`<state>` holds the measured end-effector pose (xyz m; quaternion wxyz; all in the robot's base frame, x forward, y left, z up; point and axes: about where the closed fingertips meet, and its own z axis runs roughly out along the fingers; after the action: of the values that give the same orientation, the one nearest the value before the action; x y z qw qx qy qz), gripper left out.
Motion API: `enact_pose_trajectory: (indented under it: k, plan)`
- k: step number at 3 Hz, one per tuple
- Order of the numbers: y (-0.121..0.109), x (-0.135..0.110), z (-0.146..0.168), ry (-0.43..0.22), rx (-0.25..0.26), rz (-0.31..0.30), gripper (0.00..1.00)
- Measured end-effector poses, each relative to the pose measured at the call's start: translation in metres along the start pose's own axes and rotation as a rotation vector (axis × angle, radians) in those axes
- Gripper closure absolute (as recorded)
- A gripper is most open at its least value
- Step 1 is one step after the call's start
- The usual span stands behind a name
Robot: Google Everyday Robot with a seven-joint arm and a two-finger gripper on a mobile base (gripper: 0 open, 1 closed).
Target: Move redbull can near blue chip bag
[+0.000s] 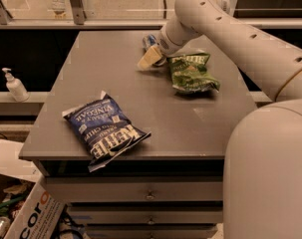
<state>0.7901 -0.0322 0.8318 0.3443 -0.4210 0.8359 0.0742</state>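
The redbull can (149, 39), silver and blue, is at the back middle of the grey table (110, 78), mostly hidden behind my gripper. My gripper (149, 58) reaches down right at the can, just left of the green chip bag (191, 72). The blue chip bag (104, 128), with white "Kettle" lettering, lies flat near the table's front left edge, well away from the can and the gripper.
My arm (230, 29) comes in from the right over the table's back right corner, and my base (267, 173) fills the lower right. A pump bottle (13, 83) stands on a ledge at the left. Cardboard boxes (36, 213) lie on the floor at the lower left.
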Motion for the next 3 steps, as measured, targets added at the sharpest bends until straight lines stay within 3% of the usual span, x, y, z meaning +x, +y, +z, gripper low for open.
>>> enact_pose_trajectory:
  k: [2,3]
  plan:
    - [-0.004,0.005,0.007,-0.006,-0.004,0.027,0.65]
    - [-0.005,-0.004,-0.010,-0.034,-0.008,0.014,0.88]
